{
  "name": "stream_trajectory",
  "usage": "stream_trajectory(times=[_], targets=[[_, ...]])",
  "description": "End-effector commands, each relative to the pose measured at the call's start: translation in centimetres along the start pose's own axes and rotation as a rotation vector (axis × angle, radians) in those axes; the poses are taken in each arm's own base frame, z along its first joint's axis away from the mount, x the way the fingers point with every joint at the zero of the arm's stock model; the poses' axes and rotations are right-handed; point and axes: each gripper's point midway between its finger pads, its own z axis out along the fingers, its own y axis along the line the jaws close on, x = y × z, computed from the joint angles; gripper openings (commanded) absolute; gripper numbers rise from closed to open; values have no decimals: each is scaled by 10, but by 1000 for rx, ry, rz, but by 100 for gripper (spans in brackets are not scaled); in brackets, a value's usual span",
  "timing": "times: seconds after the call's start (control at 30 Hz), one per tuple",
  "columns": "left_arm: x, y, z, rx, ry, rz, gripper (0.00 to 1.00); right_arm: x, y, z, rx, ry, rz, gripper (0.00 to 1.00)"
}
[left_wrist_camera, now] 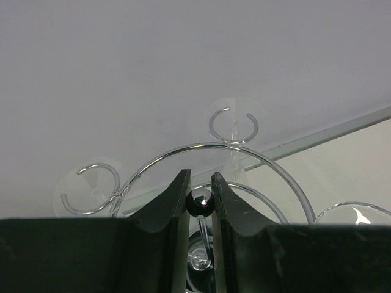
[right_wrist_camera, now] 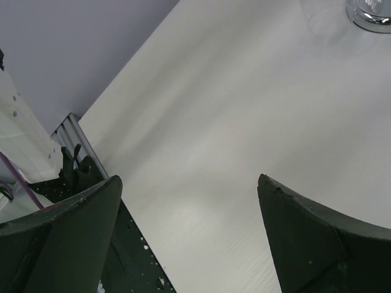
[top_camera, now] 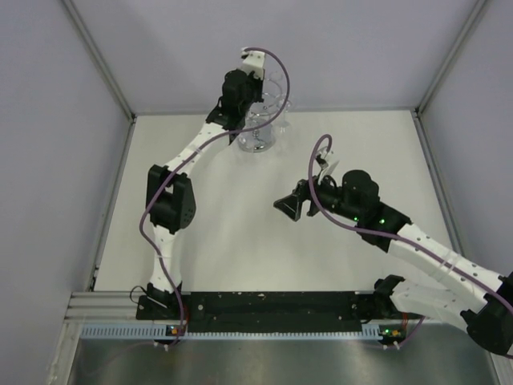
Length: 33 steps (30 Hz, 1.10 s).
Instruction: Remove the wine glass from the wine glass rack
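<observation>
The wine glass rack [top_camera: 258, 132] stands at the far back of the table, a chrome wire stand with a round mirrored base. My left gripper [top_camera: 261, 98] is above it. In the left wrist view the left gripper [left_wrist_camera: 200, 178] is shut on the chrome ball [left_wrist_camera: 200, 202] atop the rack's post. Clear wine glasses hang upside down in the wire loops: one foot shows ahead [left_wrist_camera: 235, 110], one at the left [left_wrist_camera: 70, 195], one at the right [left_wrist_camera: 354, 215]. My right gripper [top_camera: 285, 205] is open and empty over the middle of the table, well short of the rack.
The white table [top_camera: 240, 241] is walled by grey panels at the back and sides. The rack's base shows at the top right of the right wrist view [right_wrist_camera: 372, 17]. The black rail with the arm bases [top_camera: 264, 306] runs along the near edge.
</observation>
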Motion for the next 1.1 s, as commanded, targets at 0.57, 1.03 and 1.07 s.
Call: stream_trajectory(times=[0.57,1.03,1.07], targets=[[-255,1,-131,-7,-561,-115,0,-27,13,-16,17,-70,-43,92],[-251,-27,-160,58,-522,-171,0,-82,17,-76,158,-178,-112,93],[-250,-29,-162,57,-517,-170,0,-83,18,-79,157,-180,-113,93]])
